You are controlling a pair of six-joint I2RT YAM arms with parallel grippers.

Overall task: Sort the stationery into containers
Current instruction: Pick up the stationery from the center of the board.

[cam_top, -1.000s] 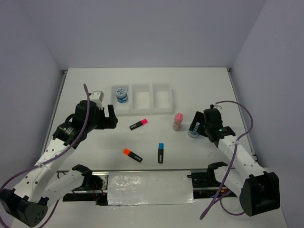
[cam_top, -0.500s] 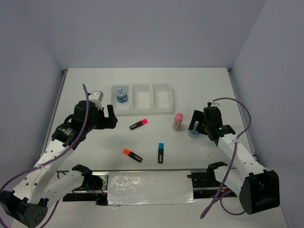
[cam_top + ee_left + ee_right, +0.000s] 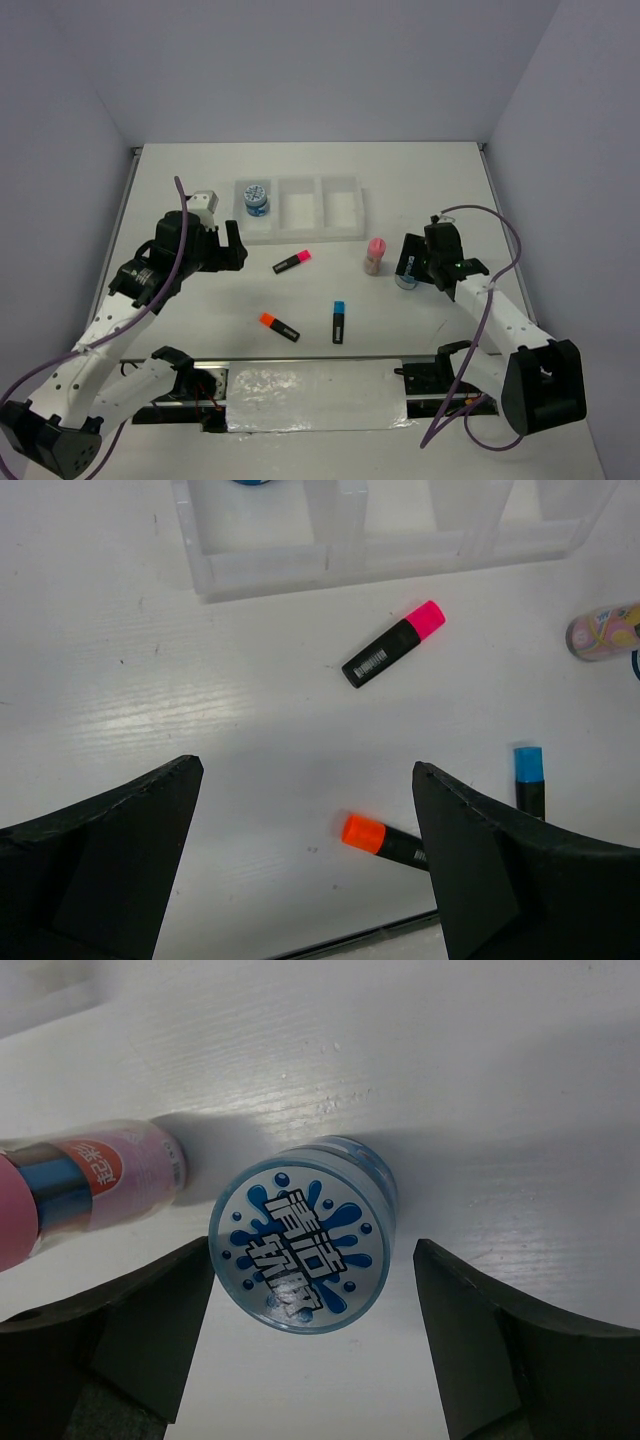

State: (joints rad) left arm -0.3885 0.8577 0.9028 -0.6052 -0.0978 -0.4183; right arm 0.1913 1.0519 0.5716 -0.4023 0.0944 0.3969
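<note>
On the worktop's (image 3: 500, 1080) right side, the open right hand (image 3: 312, 1252) straddles a disc (image 3: 298, 1262). It seems light, stiff and slippery; take it across the round wall.

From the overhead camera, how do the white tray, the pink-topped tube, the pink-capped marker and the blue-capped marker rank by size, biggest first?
1. The white tray, by far.
2. The pink-topped tube, thicker than the markers.
3. The pink-capped marker and blue-capped marker: too alike to rank.
</note>
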